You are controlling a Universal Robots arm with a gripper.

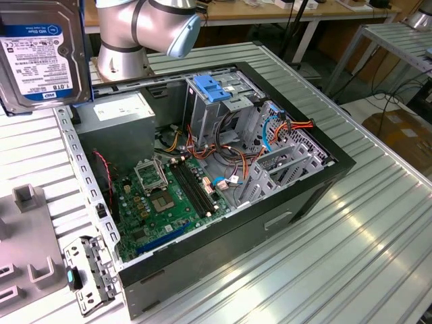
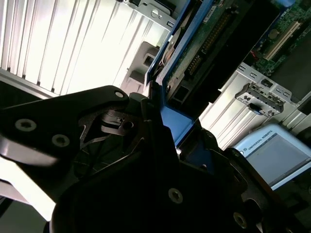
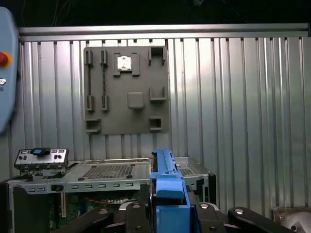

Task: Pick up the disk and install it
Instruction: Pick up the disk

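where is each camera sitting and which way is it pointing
exterior view: off the arm, above the table, looking down into the open computer case; the arm and the disk show.
first wrist view: on the wrist, looking past the gripper over the case to a grey fixture board.
second wrist view: on the wrist, looking along the fingers at the disk's edge.
shared: both wrist views show the gripper shut on the disk.

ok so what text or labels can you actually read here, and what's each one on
the disk: white and blue label, dense print, too small to quote safely
power-supply box: white sticker, print too small to read
pendant: one short printed line, too small to quote safely
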